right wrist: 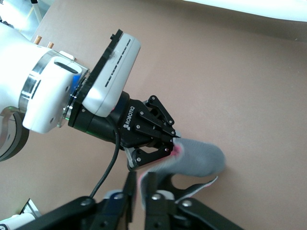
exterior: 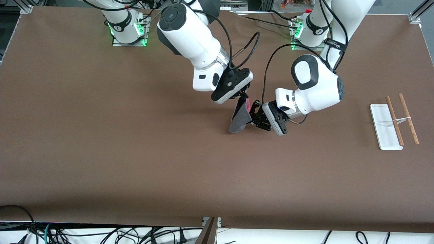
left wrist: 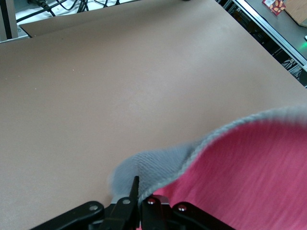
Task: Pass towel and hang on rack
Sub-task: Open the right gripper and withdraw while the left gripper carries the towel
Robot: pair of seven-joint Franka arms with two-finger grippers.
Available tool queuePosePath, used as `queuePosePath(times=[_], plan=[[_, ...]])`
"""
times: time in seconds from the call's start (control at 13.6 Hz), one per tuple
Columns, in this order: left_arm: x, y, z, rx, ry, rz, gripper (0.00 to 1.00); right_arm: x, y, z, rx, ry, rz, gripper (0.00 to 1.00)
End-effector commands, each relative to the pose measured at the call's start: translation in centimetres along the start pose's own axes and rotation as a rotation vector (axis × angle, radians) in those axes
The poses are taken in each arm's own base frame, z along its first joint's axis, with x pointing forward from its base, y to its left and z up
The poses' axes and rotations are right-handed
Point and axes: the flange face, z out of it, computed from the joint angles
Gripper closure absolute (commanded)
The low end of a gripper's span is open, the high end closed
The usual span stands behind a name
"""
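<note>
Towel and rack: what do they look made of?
The towel, held up over mid-table by both the right gripper and the left gripper, looks like soft woven cloth: ribbed grey face, pink-red reverse, and it droops in folds. The rack, at the left arm's end, seems to have a smooth white base, probably plastic, and two matte light-brown rods that look wooden.

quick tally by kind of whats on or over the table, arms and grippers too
arms: 2
grippers: 2, the left gripper and the right gripper, both shut on the towel over the middle of the table
towels: 1, the towel, grey and pink-red
racks: 1, the rack at the left arm's end, with 2 wooden rods
total: 6
</note>
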Motion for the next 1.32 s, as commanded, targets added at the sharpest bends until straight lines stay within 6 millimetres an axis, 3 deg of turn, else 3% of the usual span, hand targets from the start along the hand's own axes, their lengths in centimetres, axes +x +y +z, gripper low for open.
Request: queuePosePath(times=[0.0, 0.22, 0.44, 0.59, 0.74, 0.96, 1.1, 1.25], plan=[[0.3, -0.1, -0.4, -0.001, 0.028, 0.009, 1.00, 0.5, 0.3, -0.3, 0.004, 0.009, 0.013, 0.00], [0.4, -0.4, -1.1, 0.003, 0.026, 0.014, 1.00, 0.9, 2.6, -1.2, -0.032, -0.008, 0.028, 0.00], [0.2, -1.4, -2.7, -0.014, -0.005, 0.026, 1.00, 1.5, 7.3, -2.9, -0.122, -0.045, 0.065, 0.00], [0.7, -3.8, -6.6, -0.010, -0.051, 0.074, 1.00, 1.6, 11.3, -4.2, -0.192, -0.093, 0.107, 0.00], [1.5, -6.4, -12.4, -0.044, -0.122, 0.123, 1.00, 1.5, 15.3, -6.0, -0.248, -0.143, 0.165, 0.00], [1.1, -10.5, -21.7, -0.063, -0.208, 0.138, 1.00, 0.8, 21.3, -12.2, -0.298, -0.195, 0.275, 0.00], [-1.9, -14.0, -28.3, -0.011, -0.273, 0.105, 1.00, 0.5, 26.0, -18.2, -0.350, -0.148, 0.341, 0.00], [-6.3, -17.1, -34.2, 0.017, -0.268, 0.018, 1.00, -0.6, 29.1, -23.6, -0.448, -0.106, 0.371, 0.00]])
